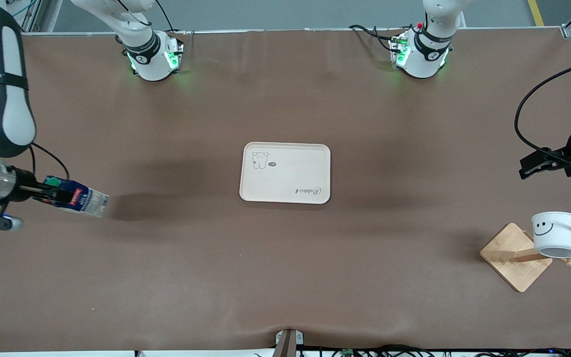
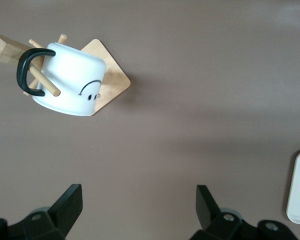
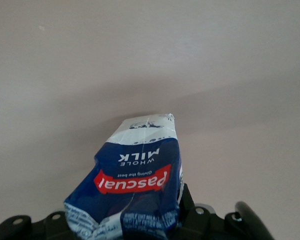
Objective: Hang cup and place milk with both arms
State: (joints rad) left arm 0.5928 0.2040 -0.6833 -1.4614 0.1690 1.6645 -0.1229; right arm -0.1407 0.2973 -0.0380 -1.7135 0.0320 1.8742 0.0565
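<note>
Two jobs make this task, and one looks done: the cup (image 1: 557, 234) hangs by its black handle on a peg of the wooden rack (image 1: 516, 257), at the left arm's end of the table, nearer to the front camera than the tray (image 1: 285, 172). The left gripper (image 1: 538, 166) hangs in the air above the table near the rack, its fingers spread wide and holding nothing; this arm seems to wait.

The step in hand is, by judgement, to bring the milk (image 1: 80, 197) to the tray. The right gripper (image 1: 47, 192) pinches the carton at its top end, near the green cap, and holds it tilted over the table at the right arm's end, well apart from the tray. To do this step well, the arm should carry the carton over the middle of the tray, turn it upright so the pale lower part looks down, lower it until the bottom rests flat, and only then let go. A carton is soft, so the pinch may slip or dent it; a slow move is safer.

The front view shows the tray in the middle of the table and both arms together. The right wrist view shows what the front view cannot: the print on the milk (image 3: 135, 180) and creases in its wall. The left wrist view shows the peg passing through the handle of the cup (image 2: 72, 82), and the left gripper (image 2: 139, 205) with its open gap.
</note>
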